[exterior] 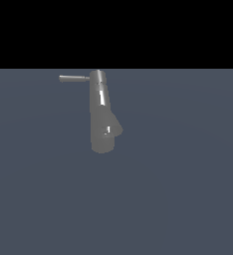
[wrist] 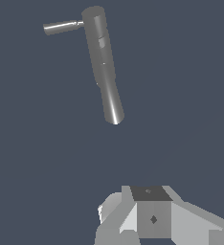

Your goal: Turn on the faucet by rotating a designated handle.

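Faucet (exterior: 101, 112) stands alone on the flat grey-blue surface, upper middle of the exterior view, column with bright highlights and the stubby spout (exterior: 116, 128) near its wider end. Handle (exterior: 73, 78) is the thin rod sticking out sideways from the narrower end, pointing toward the exterior view's left. Wrist view shows the same pair: faucet (wrist: 103, 62), handle (wrist: 62, 27)

Progress: looks like nothing done yet. No arm appears in the exterior view at all, so the tool is well apart from the faucet. Nothing touches the handle. Whole job left as I read it: approach, get onto the rod, rotate it

Tool (wrist: 152, 215): only part of its body shows at the edge of the wrist view, grey and white blocks. Fingertips are out of frame, so I cannot tell how far open it is. It holds nothing visible and touches nothing visible
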Controlling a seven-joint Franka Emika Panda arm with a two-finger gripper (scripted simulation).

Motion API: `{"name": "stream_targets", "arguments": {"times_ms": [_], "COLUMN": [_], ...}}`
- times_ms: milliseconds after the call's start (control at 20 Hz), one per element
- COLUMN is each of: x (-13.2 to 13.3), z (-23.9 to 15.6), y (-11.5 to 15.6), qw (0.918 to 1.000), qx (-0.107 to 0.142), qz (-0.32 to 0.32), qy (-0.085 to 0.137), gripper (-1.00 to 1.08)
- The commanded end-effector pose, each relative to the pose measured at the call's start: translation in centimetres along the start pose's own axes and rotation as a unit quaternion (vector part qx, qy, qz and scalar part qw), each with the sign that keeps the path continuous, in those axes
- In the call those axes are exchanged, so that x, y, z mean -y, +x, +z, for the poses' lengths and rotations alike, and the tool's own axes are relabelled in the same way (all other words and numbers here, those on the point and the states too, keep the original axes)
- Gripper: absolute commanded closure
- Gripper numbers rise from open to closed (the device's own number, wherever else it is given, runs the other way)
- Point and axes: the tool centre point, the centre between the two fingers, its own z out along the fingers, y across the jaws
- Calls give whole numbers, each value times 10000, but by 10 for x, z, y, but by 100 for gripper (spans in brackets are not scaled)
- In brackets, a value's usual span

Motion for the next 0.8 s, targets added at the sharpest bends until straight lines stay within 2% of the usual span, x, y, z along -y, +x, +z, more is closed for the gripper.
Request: {"name": "stream_targets", "arguments": {"times_ms": [0,400,750], "x": [1,7,17], "z": [0,4,13], "y": [6,38,77], "qw": [9999,9970,9886], "qx": [8,26,9], "qz": [114,722,1422], "qy": [-43,-265,-500], "gripper": [108,108,108]}}
